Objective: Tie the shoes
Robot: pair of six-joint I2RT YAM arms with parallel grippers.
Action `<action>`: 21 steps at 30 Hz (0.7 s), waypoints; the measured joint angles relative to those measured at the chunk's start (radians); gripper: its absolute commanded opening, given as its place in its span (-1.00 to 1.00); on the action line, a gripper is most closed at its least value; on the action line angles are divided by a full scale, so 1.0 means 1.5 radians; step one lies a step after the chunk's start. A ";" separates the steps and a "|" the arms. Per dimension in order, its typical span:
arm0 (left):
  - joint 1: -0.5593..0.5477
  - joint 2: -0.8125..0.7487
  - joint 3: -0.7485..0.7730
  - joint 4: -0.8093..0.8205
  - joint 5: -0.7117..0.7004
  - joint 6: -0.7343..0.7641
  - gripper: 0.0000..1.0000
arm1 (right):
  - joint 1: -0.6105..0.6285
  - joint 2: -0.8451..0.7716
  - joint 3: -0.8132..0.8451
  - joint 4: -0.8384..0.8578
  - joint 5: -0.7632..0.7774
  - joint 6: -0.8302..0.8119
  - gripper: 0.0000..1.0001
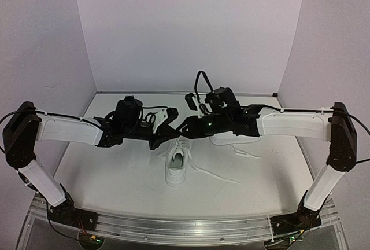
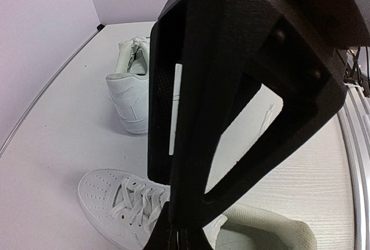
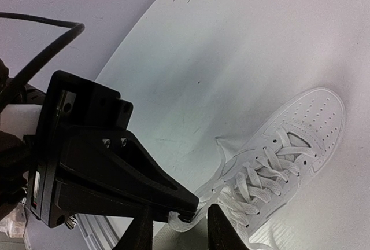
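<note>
One white shoe (image 1: 176, 166) lies mid-table, toe towards the back. It also shows in the left wrist view (image 2: 115, 203) and the right wrist view (image 3: 289, 151). The second shoe (image 1: 228, 140) lies partly under the right arm and shows farther off in the left wrist view (image 2: 132, 88). Both grippers meet just above the near shoe's laces. My left gripper (image 1: 167, 131) (image 2: 176, 237) is shut; in the right wrist view its tip (image 3: 191, 205) pinches a lace loop (image 3: 184, 222). My right gripper (image 1: 186, 127) (image 3: 180, 218) is open, with its fingers on either side of that lace.
Loose lace ends (image 1: 217, 175) trail right of the near shoe on the white table (image 1: 115, 175). White walls enclose the back and sides. A metal rail (image 1: 173, 227) runs along the near edge. The right gripper's black body (image 2: 231, 88) fills much of the left wrist view.
</note>
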 measured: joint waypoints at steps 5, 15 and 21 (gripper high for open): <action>-0.001 0.000 0.001 0.000 -0.005 0.000 -1.00 | 0.000 0.000 0.000 0.001 -0.001 0.000 -0.79; -0.003 0.000 0.001 -0.001 -0.028 -0.007 -0.20 | 0.000 0.003 0.000 0.004 -0.007 0.003 -1.00; -0.003 -0.025 -0.007 -0.006 -0.062 -0.019 -0.14 | -0.001 0.003 -0.001 0.004 0.006 0.006 -1.00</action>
